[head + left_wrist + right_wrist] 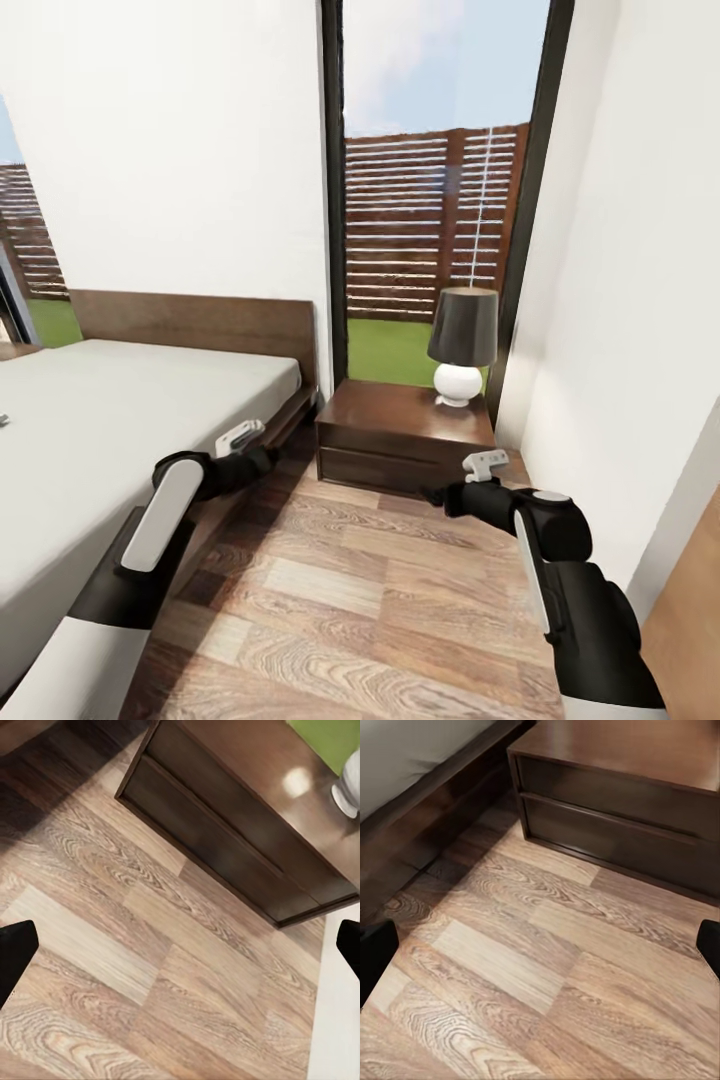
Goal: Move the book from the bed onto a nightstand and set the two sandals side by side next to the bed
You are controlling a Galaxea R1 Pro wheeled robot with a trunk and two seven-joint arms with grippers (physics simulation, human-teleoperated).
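Nightstand (pixel 405 420) is sitting in the corner between the bed (pixel 110 440) and the right-hand white wall (pixel 640 300), directly under the tall dark-framed window (pixel 440 180). Two drawer fronts are facing the robot, the glossy top is reflecting light. A lamp (pixel 463 345) with a dark shade and round white base is standing on the back right part of the top. Outside the window, grass and a slatted fence are showing.

Bed is lying to the left: pale mattress, dark wooden frame, headboard (pixel 195 322) against the far wall. A small object at the mattress's left edge is too cropped to identify. Book and sandals: can't locate them in these pictures.

Wood-plank floor (pixel 370 600) is running between the bed and the wall, in front of the nightstand.

Left gripper (pixel 240 437) is hanging beside the bed frame's edge, near the nightstand's left corner. In the left wrist view its dark fingertips (pixel 15 952) are sitting at opposite edges of the picture, spread wide, nothing between them, above the floor with the nightstand (pixel 247 847) and the lamp base (pixel 349 787) beyond.

Right gripper (pixel 485 462) is hovering just in front of the nightstand's right corner. Right wrist view: fingertips (pixel 375 956) likewise wide apart and empty, floor below, nightstand drawers (pixel 622 817) and bed frame (pixel 435 787) ahead.
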